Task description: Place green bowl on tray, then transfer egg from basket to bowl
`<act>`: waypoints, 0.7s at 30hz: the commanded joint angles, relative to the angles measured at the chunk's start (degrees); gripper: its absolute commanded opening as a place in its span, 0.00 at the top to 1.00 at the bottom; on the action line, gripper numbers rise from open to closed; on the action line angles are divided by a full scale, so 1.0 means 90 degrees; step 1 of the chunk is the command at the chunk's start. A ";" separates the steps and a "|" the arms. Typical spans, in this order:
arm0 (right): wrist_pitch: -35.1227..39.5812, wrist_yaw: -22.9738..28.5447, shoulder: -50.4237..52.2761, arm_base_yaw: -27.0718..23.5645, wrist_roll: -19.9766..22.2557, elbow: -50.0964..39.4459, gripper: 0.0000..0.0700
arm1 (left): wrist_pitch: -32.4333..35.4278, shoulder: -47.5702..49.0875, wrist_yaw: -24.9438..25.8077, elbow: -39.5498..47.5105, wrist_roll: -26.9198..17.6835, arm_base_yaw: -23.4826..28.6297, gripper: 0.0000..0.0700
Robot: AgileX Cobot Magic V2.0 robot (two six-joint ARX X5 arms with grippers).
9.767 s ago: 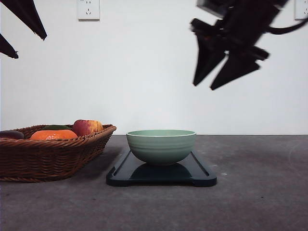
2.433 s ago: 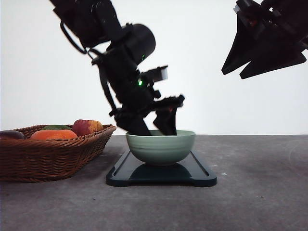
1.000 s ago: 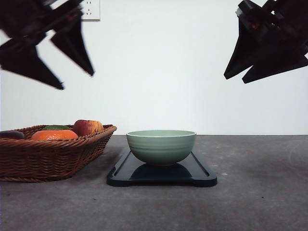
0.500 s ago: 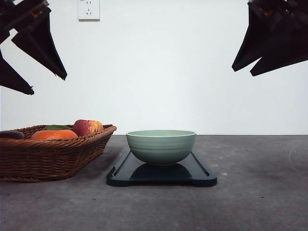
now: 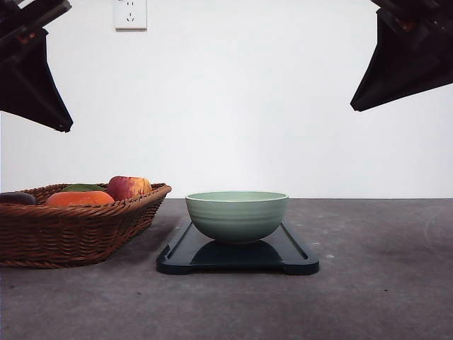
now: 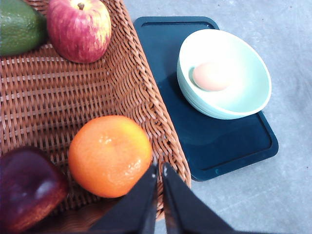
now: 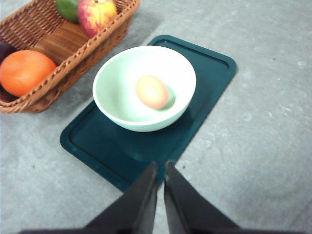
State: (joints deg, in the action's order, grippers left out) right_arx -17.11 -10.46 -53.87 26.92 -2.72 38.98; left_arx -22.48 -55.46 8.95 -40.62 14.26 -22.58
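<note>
Sage bowl (image 5: 237,215), tan egg (image 7: 152,91), navy tray (image 5: 237,256)

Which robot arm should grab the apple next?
Probably the left. Its pincer hangs over the basket holding the apple; the right pincer hangs to the right of the tray.

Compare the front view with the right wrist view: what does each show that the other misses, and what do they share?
Front view alone: a wall outlet above the table, and the left claw raised at the upper left. Right wrist view alone: the egg lying inside the green bowl, whose wall hides it from the front. Both: the bowl on the tray, the basket with apple and orange, and the right claw, shut.
</note>
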 commanded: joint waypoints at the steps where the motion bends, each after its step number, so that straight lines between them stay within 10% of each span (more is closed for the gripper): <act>1: 0.0145 -0.0005 -0.0036 0.0038 0.0044 0.0036 0.98 | 0.0096 -0.0024 -0.0012 -0.0046 -0.0004 -0.0034 1.00; 13: 0.0629 -0.0002 -0.0036 0.0036 0.0044 0.0036 0.98 | 0.0290 0.0228 -0.0041 0.0044 -0.0574 0.0182 1.00; 21: 0.0797 -0.0002 -0.0036 0.0036 0.0043 0.0036 0.98 | 0.1757 0.2066 -0.0041 0.1867 -0.0942 0.1256 1.00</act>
State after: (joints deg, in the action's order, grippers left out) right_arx -10.76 -10.46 -53.87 26.92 -2.72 38.98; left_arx -7.76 -38.84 8.87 -25.43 7.58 -12.09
